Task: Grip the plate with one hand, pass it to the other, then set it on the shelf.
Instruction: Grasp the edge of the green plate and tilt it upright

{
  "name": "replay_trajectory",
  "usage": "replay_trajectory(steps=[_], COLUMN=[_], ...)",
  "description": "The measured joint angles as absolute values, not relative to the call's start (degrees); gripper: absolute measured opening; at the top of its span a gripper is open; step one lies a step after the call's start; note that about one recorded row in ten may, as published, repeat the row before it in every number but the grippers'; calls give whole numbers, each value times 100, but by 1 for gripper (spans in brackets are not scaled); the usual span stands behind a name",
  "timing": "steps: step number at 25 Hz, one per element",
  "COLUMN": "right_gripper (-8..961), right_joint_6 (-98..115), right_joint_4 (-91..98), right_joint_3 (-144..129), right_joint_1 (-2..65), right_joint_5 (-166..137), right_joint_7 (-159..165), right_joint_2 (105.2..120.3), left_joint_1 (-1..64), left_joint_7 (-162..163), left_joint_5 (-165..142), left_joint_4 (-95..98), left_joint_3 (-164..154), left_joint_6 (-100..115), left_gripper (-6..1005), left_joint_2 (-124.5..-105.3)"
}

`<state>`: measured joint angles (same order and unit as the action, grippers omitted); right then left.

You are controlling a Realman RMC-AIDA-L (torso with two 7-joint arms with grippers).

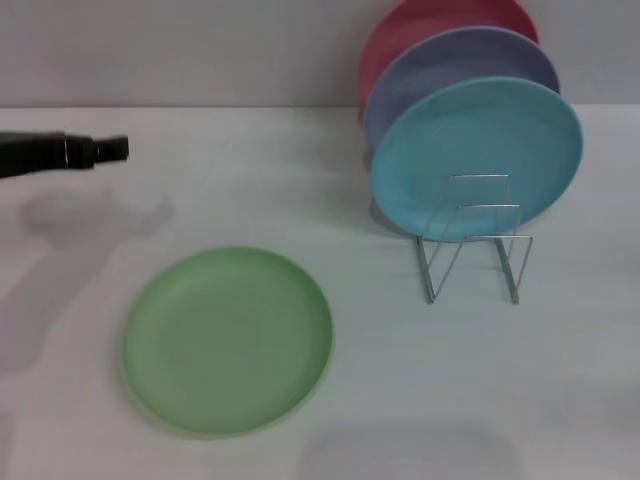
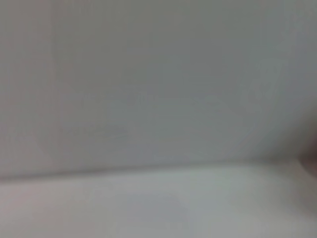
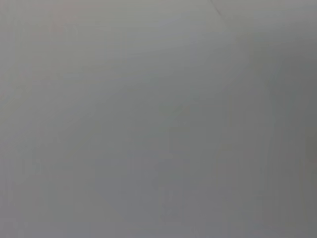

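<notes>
The light green plate (image 1: 228, 341) lies flat on the white table, front left of centre. The silver wire shelf (image 1: 474, 243) stands to its right, with free upright loops at its front. My left gripper (image 1: 105, 150) comes in from the left edge, above the table and well behind the green plate, apart from it. My right gripper is out of view. The left wrist view shows the table meeting the back wall and a bit of a reddish plate at the right edge; the right one shows only a plain grey-white surface.
A light blue plate (image 1: 478, 157), a lavender plate (image 1: 455, 70) and a pink plate (image 1: 440, 30) stand upright in the shelf's rear slots. The white table (image 1: 420, 400) reaches to a pale back wall.
</notes>
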<state>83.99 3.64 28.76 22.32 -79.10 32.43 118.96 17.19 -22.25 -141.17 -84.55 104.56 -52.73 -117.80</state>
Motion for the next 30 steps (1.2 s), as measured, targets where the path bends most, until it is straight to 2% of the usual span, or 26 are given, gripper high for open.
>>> replay_trajectory(steps=[15,20,21,30], right_gripper=[542,542,542,543], right_joint_6=[8247,8164,8149,8125], right_joint_4=[406,484,506,577], right_joint_3=[2857,2850,2845,2830], right_joint_1=[2396,2539,2588,2721], right_joint_5=[-7910,-7909,-7909,-7918], right_joint_7=[3243,3243,3243,3241], right_joint_2=[11857,11820,11800,11735], left_joint_1=[2008,2118,2366,2943], left_joint_7=[-852,-534,-111,263], left_joint_5=[-15338,-15420,-15658,-15812], left_joint_4=[-9296,-9225,-8937,-7945], left_joint_3=[10294,10047,9778,9640], left_joint_6=[-8712,-8865,-8919,-8692], left_gripper=[793,790,790,785], left_joint_2=[-11811,-11813,-11821,-11839])
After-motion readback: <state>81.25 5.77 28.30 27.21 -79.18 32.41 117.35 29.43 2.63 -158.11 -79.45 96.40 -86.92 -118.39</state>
